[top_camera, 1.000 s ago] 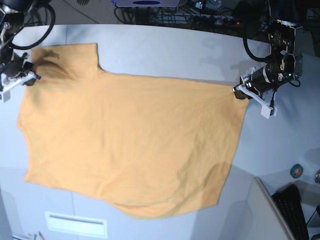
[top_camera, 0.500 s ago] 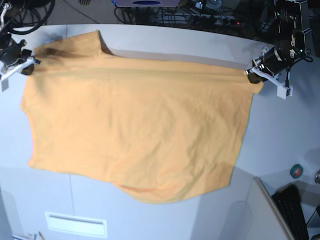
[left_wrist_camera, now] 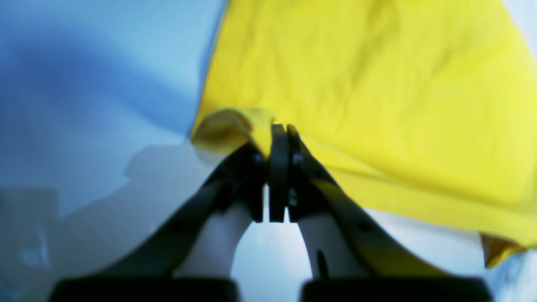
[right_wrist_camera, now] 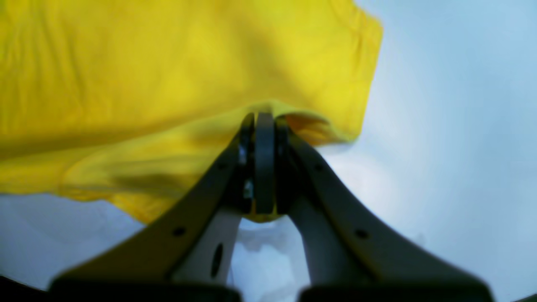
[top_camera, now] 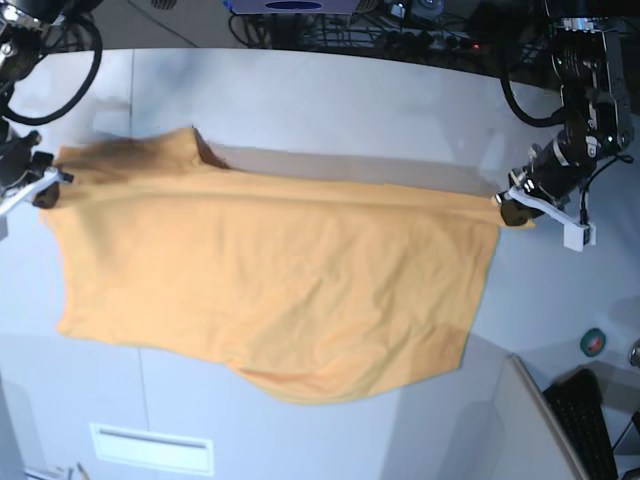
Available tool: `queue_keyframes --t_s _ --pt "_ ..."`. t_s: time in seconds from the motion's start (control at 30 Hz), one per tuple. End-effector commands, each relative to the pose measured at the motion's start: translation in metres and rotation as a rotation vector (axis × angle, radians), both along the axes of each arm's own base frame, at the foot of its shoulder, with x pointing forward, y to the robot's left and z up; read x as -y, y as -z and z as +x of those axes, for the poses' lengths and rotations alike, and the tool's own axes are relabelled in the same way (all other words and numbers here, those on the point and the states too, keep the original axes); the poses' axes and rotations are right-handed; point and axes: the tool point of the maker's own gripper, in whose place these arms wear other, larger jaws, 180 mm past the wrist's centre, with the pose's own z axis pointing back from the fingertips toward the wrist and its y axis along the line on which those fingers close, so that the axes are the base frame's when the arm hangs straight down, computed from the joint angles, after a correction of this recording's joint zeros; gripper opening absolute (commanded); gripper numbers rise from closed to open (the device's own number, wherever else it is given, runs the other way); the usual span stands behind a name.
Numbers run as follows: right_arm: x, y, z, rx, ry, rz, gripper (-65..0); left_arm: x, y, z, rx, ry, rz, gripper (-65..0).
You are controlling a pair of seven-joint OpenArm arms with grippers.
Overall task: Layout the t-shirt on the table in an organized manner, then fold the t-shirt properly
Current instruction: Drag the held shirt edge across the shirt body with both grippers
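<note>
The left fingers (left_wrist_camera: 279, 138) are pressed fully together on a bunched corner of the t-shirt (left_wrist_camera: 377, 84), with a small curl of fabric rolled over just beside them. The right fingers (right_wrist_camera: 262, 126) are likewise clamped tight on the opposite corner, a fold of cloth puckering around the tips and a scrap of it showing below the pinch.

From the base view, the left fingers (top_camera: 510, 208) hold the shirt's corner at that view's right side, and the right fingers (top_camera: 45, 185) hold the corner at its left. Between the two, the upper edge of the t-shirt (top_camera: 270, 280) runs taut in a nearly straight line, raised slightly so that it casts a shadow on the bench (top_camera: 350, 110) behind it. The rest of the garment (orange in the base view, yellow through the wrist cameras) lies spread and lightly wrinkled across the bench, its lower edge curving near the front. A sleeve juts up near the right fingers.
</note>
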Motion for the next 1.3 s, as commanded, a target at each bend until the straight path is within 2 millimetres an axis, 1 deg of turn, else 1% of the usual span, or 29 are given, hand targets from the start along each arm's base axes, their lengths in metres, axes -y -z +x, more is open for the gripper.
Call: queue_keyframes --t_s 0.0,0.07,0.13,0.23,0.33,0.43,0.5,0.6,0.7,0.83,1.0,1.13,1.27 --pt "0.011 -0.009 0.012 0.034 0.011 -0.02 -65.0 -0.005 -0.013 0.016 0.053 -0.012 0.003 -65.0" --pt "0.017 -0.006 0.021 0.032 0.019 -0.01 -65.0 -0.008 -0.013 0.028 0.062 -0.028 -0.01 -65.0" --pt "0.022 -0.001 0.03 0.023 0.03 0.012 -65.0 0.0 -0.007 0.041 0.053 -0.009 -0.027 -65.0" --pt "0.03 0.002 0.043 0.023 0.044 0.032 -65.0 0.008 0.001 0.054 0.034 0.009 -0.044 -65.0" --pt "0.036 -0.001 0.058 0.036 0.053 0.047 -65.0 0.016 0.005 0.066 0.026 0.02 -0.059 -65.0" --pt "0.04 -0.004 0.072 0.046 0.06 0.062 -65.0 0.016 0.003 0.078 0.032 0.014 -0.068 -65.0" --pt "0.035 -0.002 0.082 0.037 0.037 0.074 -65.0 0.013 0.001 0.085 0.038 0.004 -0.073 -65.0" --pt "0.022 0.001 0.099 0.035 -0.026 0.068 -65.0 0.011 -0.001 0.093 0.043 -0.004 -0.078 -65.0" --pt "0.015 0.001 0.115 0.071 -0.034 0.081 -65.0 0.01 0.0 0.094 0.039 -0.01 -0.081 -65.0" --pt "0.019 0.009 0.122 0.05 -0.015 0.114 -65.0 0.008 -0.001 0.096 0.043 -0.014 -0.081 -65.0" --pt "0.02 0.01 0.13 0.077 0.0 0.123 -65.0 0.003 0.001 0.098 0.052 -0.039 -0.083 -65.0" --pt "0.007 0.013 0.133 0.062 -0.051 0.109 -65.0 -0.004 0.006 0.101 0.082 -0.076 -0.076 -65.0" --pt "0.002 0.014 0.134 0.062 -0.062 0.111 -65.0 -0.006 0.005 0.107 0.082 -0.085 -0.082 -65.0"
